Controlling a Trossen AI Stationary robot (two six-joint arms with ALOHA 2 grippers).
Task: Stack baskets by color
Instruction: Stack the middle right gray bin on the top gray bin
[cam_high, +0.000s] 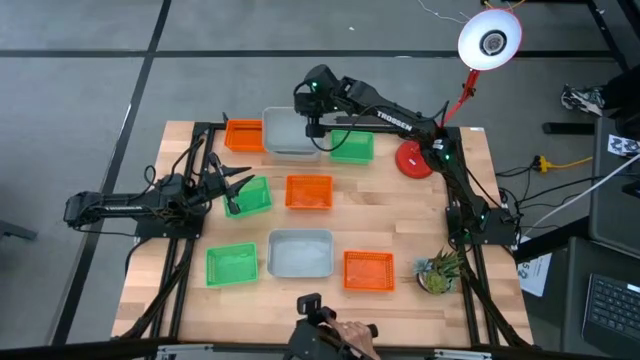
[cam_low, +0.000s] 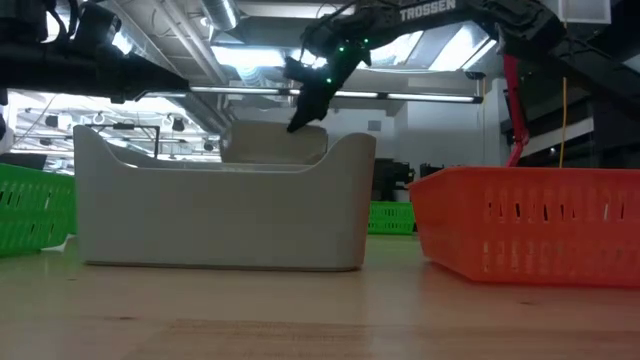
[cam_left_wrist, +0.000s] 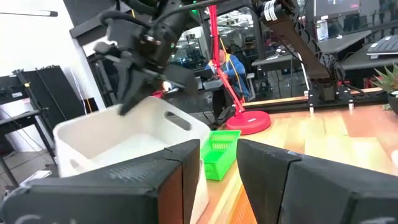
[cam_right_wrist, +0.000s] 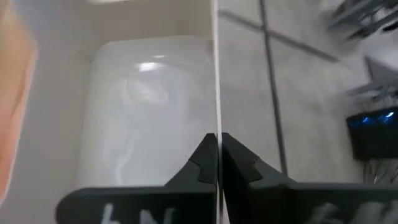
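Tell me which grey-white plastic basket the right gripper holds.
The far grey-white plastic basket, between orange and green ones; the right gripper pinches its wall. The near one lies untouched.

In the low view, the near grey-white basket (cam_low: 220, 205) hides most of the far one. At nine o'clock a green basket (cam_low: 35, 208) is cut by the edge; at three o'clock, an orange basket (cam_low: 530, 235).
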